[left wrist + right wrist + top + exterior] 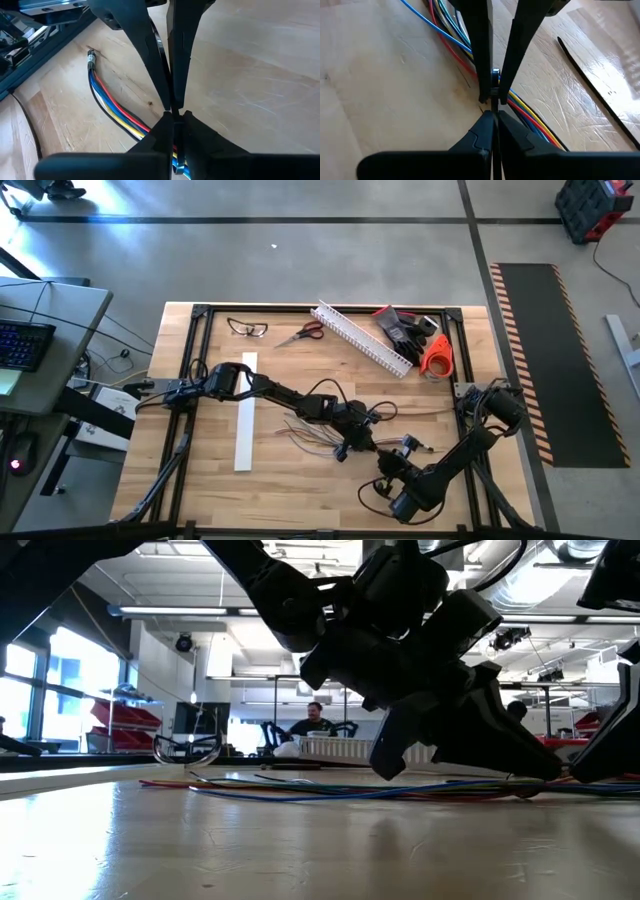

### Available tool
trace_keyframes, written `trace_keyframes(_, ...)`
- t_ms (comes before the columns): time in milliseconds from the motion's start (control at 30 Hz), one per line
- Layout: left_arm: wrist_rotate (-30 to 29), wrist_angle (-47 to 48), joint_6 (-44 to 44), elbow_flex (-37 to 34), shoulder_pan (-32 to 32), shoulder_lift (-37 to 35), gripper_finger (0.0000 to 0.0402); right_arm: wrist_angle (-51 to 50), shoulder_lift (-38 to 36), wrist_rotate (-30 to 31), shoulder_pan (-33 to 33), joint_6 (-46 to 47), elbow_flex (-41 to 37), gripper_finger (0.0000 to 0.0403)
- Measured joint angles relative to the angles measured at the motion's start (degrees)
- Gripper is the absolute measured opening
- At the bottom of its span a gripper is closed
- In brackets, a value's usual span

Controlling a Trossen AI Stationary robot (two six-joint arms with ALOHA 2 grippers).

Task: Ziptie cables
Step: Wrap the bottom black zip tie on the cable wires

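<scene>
The cables (318, 436) are a limp multicoloured bundle lying along the table's middle; they also show in the low view (330, 790). My left gripper (350, 444) reaches in from the left and stands over the bundle's middle, its fingers shut (172, 107). My right gripper (405, 448) comes from the near right, close to the bundle's right end, and is also shut (492, 97). A thin black ziptie (495, 75) shows between its fingers. Another ziptie (590, 85), a thin dark strip, lies flat on the wood beside the right gripper. My left gripper is shut on the thin black ziptie, above the cables, where the red, yellow and blue wires (131, 121) run in under its fingers. It comes from above, across the bundle. The bundle's free end (91, 57) rests on the table. The fingers hide the place of contact. My right gripper is shut on the same ziptie, above the cables (532, 116). The wires run on flat over the table on both sides of the fingers (472, 50). The fingers cover the contact itself.
At the far edge lie safety glasses (247, 329), scissors (303, 333), the white slotted channel (360, 338), black gloves (405, 328) and an orange tape roll (437, 358). A flat white strip (245, 415) lies left of the cables. A person (315, 722) sits beyond the table.
</scene>
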State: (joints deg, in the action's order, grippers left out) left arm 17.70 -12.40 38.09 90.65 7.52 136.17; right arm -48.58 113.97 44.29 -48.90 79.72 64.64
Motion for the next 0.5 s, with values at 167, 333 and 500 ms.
trace_keyframes(167, 0.06, 0.0, -0.4, 0.0, 0.01, -0.01, 0.0003, 0.07, 0.01, -1.68, -0.07, 1.58, 0.02, 0.0)
trace_keyframes(333, 0.64, 0.37, -2.0, 0.0, -0.8, -0.16, 0.0001, -0.09, 1.35, -2.32, -2.56, 7.32, 0.09, 0.0)
trace_keyframes(500, 3.02, 0.16, -3.33, 0.02, -2.14, -0.26, 0.0, -0.66, 1.55, -1.61, -7.3, 19.02, 0.02, 0.0)
